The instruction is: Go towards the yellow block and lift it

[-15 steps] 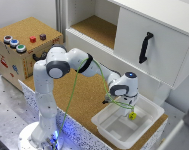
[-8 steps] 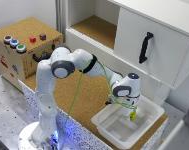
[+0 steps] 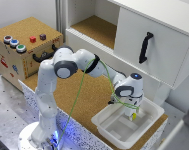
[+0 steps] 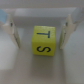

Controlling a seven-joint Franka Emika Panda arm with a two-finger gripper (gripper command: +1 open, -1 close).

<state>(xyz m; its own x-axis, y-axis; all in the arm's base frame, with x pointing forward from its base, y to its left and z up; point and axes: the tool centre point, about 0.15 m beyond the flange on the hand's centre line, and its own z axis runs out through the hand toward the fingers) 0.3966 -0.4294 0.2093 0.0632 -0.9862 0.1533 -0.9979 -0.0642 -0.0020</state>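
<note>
The robot's hand [image 3: 133, 117] hangs inside a white tray [image 3: 105, 125] on the counter [image 3: 89, 97], fingers [image 4: 14, 34] spread wide and empty either side of the yellow block [image 4: 46, 40]. Best close squarely and evenly before lifting.

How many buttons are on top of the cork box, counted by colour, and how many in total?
Buttons on the cork box:
Blue: 1
Green: 1
Red: 1
Total: 3
</note>
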